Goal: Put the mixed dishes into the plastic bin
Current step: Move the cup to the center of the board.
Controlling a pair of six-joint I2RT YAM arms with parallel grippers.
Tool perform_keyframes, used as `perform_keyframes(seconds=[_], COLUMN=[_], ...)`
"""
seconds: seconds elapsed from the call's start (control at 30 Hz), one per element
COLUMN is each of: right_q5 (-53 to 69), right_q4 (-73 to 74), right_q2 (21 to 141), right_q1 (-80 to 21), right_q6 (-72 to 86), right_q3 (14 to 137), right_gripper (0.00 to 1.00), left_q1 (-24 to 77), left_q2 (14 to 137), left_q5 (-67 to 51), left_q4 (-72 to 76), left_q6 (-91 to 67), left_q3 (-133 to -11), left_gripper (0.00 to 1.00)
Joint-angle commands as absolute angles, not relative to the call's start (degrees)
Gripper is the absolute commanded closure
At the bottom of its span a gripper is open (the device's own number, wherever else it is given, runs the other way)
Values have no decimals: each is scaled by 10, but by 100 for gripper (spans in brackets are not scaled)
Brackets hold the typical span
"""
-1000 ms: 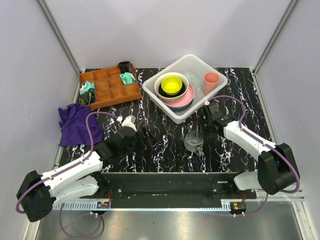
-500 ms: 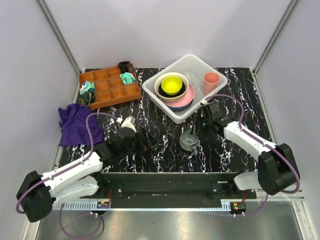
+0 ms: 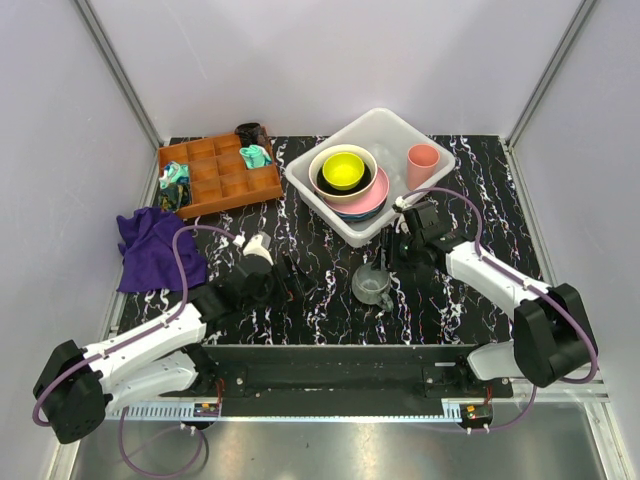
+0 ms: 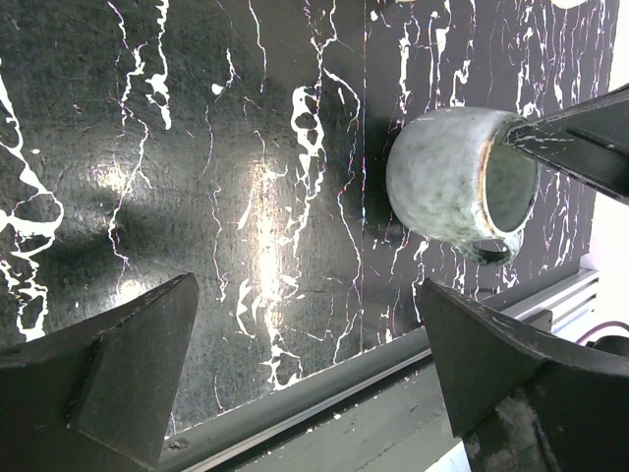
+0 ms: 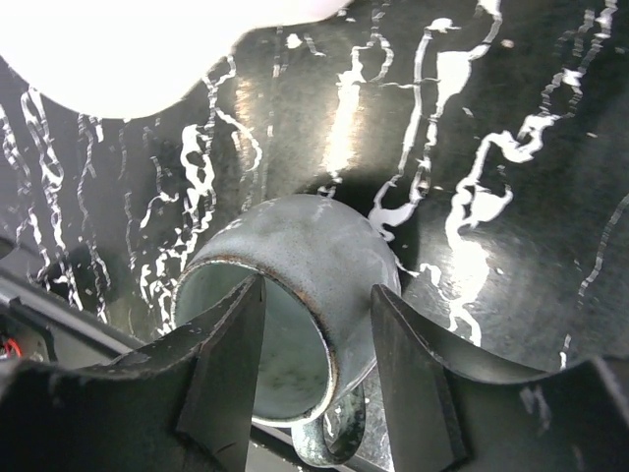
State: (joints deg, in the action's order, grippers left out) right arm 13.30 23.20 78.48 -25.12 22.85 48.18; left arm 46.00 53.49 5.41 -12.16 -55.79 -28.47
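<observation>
1. From above, the right tool [image 3: 384, 266] clamps the tilted grey mug [image 3: 371, 288] just in front of the plastic bin [image 3: 392, 128]; its fingertips are hard to make out.
2. Left wrist: the left tool [image 4: 307, 295] gapes wide over the tabletop [image 4: 197, 147], nothing between its fingers.
3. Right wrist: one finger sits inside the mug's rim and one outside; the handle is in view near the bottom frame edge.

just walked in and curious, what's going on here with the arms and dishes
The right gripper is clamped on the rim of the grey mug, one finger inside, holding it tilted just in front of the plastic bin. The left gripper hangs open over the table, empty. The bin already holds a stack of plates and bowls, yellow bowl on top, plus the pink cup.
</observation>
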Motion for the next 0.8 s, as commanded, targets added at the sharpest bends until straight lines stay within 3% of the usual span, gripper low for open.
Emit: perform_keyframes(seconds=[0.0, 0.57, 0.77], right_q5=[191, 253, 218], right_q4=[201, 183, 183], right_q2=[787, 810, 802], right_q1=[-260, -309, -322], right_q6=[213, 192, 204], right_q3=[496, 510, 520], right_gripper=[43, 41, 40], left_q1=[456, 457, 456], left_q2=[533, 542, 542], left_q5=[63, 61, 61], left_q4=[-96, -90, -90], left_q6=[-563, -563, -562], left_q3=[-282, -279, -278], left_gripper=[1, 1, 1])
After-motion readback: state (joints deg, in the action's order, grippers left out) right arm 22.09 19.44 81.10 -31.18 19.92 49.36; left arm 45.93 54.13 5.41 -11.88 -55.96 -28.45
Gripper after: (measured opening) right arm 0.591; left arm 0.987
